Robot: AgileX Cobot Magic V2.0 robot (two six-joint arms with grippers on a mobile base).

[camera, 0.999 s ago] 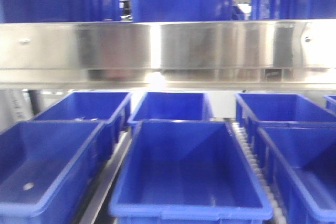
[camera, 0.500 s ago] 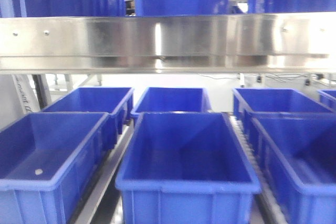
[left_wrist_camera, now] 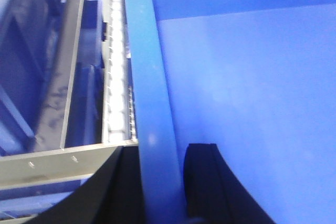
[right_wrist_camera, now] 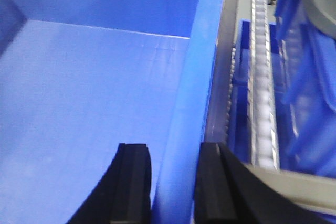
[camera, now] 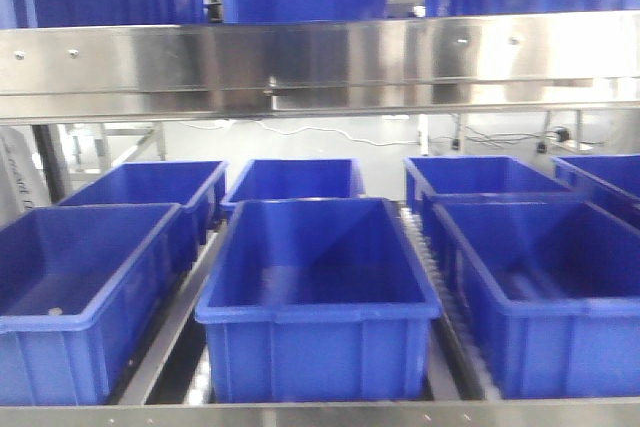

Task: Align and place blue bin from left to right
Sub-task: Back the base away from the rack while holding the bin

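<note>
**On the roller rack: one blue bin, gripped at both side rims**

Between my two claws:

1. Blue rectangular plastic bin [left_wrist_camera: 247, 77]. It is empty and open side up. It sits on the rack with its near end close to the steel front rail [left_wrist_camera: 47, 163]. I hold it by its two long side rims. I judge this lets it be slid and squared without twisting.
2. Left claw [left_wrist_camera: 160, 182]. The black fingers [left_wrist_camera: 207, 182] are narrowly apart, one inside the wall and one outside. They are pinched onto the left rim [left_wrist_camera: 149, 103].
3. Right claw [right_wrist_camera: 173, 187]. It has the same grip, clamped on the right rim [right_wrist_camera: 191, 103]. Neither claw carries anything else.
4. White roller tracks [right_wrist_camera: 261, 77]. One runs just beside each held rim, so bins here likely travel lengthwise in lanes.
5. Neighbouring blue bins. The front view shows a front row of three, with more behind. All sit under a brushed steel shelf beam [camera: 320, 67] bearing further bins. No arm shows in that view, so I cannot tell which bin is mine. The middle front bin [camera: 318, 287] is not it, as no claw is on its rims.
</note>
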